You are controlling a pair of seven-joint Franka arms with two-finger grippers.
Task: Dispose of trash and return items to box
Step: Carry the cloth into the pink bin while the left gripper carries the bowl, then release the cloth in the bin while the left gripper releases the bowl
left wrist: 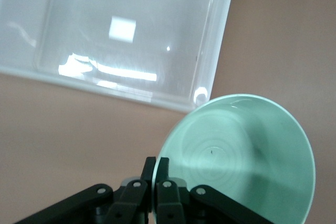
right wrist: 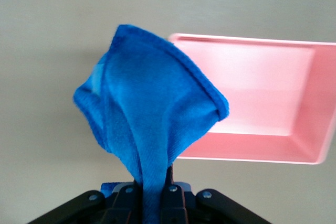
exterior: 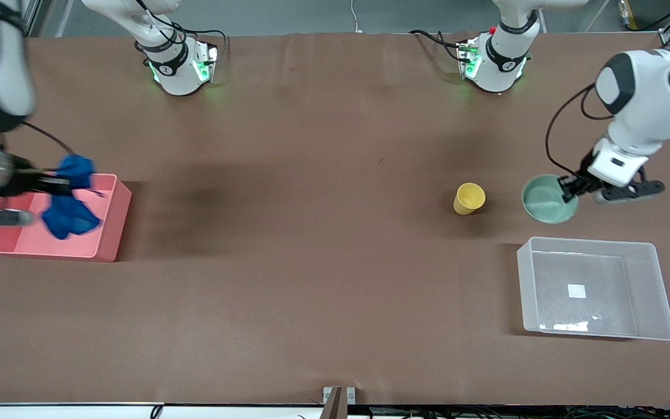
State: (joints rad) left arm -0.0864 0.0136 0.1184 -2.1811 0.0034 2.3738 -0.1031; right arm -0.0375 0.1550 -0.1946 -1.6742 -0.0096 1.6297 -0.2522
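The right end effector [right wrist: 152,195] is clamped tight on a bunched fold of the blue rag [exterior: 70,198], which hangs from it over the pink bin [exterior: 108,233] at the right arm's end of the worktop [exterior: 312,203]. To finish this step well, I would centre the dangling cloth over the bin's open middle before letting go, since in the right wrist view much of the rag [right wrist: 147,114] hangs over bare worktop beside the bin's wall [right wrist: 247,153] and could drape over the rim. The left end effector [left wrist: 156,179] is pinched narrowly on the rim of the mint-green bowl [exterior: 547,201], one finger inside and one outside. The bowl is lifted clear of the worktop. It should be kept level and carried over the clear box [exterior: 663,302], which lies nearer the front camera than the bowl, and released low inside. The yellow cup [exterior: 469,199] stands upright beside the bowl, untouched, toward the table's middle.
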